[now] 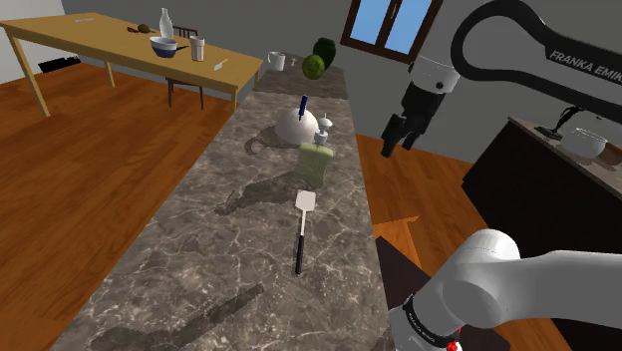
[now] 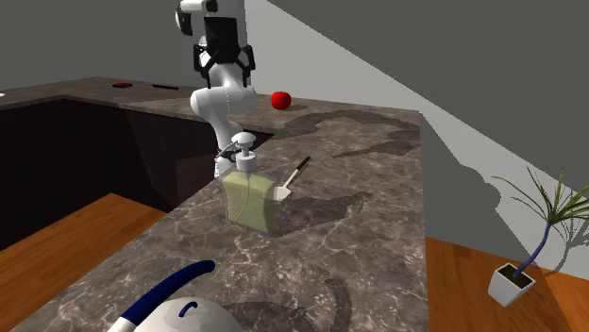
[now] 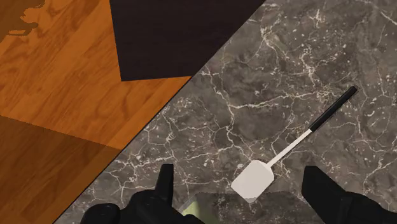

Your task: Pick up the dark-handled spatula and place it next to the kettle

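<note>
On the shoulder view's left stands a wooden table [image 1: 60, 38] with a bottle [image 1: 165, 22], a bowl [image 1: 163, 46] and a cup [image 1: 198, 48] on it. Next comes the long grey stone counter [image 1: 179, 269]. On it sits the white kettle [image 1: 297, 126] with a blue handle. A soap bottle [image 1: 317, 160] with a pump stands just beside the kettle. The spatula [image 1: 302, 231] lies flat on the counter, near the soap bottle. Its white blade points at the soap bottle and its black handle points away. Further right, the gripper [image 1: 391, 145] hangs high in the air, past the counter's edge. It does not touch the spatula. In the wrist view its two black fingers [image 3: 167, 188] stand wide apart and hold nothing.
</note>
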Tool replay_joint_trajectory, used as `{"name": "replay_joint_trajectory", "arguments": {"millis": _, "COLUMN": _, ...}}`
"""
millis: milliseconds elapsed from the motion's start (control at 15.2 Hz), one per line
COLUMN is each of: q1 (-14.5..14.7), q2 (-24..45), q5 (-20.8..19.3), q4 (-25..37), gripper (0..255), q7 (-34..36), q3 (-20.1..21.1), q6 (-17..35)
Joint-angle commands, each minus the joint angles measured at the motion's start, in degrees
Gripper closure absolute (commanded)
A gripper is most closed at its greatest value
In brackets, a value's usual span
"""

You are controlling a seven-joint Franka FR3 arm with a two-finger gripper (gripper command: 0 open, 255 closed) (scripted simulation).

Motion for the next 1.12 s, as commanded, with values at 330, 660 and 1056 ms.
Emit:
{"name": "replay_joint_trajectory", "arguments": {"millis": 330, "q1": -1.3, "q2": 0.6, "q5": 4.7, "q4": -7.2, "gripper": 0, "q7": 12.3, "q3": 5.3, "q6": 7.1}}
{"name": "replay_joint_trajectory", "arguments": {"millis": 660, "q1": -2.1, "q2": 4.2, "q5": 9.4, "q4": -12.2, "gripper": 0, "q7": 24.3, "q3": 10.8, "q6": 15.4}}
{"name": "replay_joint_trajectory", "arguments": {"millis": 1056, "q1": -3.0, "q2": 12.5, "q5": 14.4, "q4": -14.9, "gripper": 0, "q7": 38.3, "q3": 17.5, "q6": 26.7}}
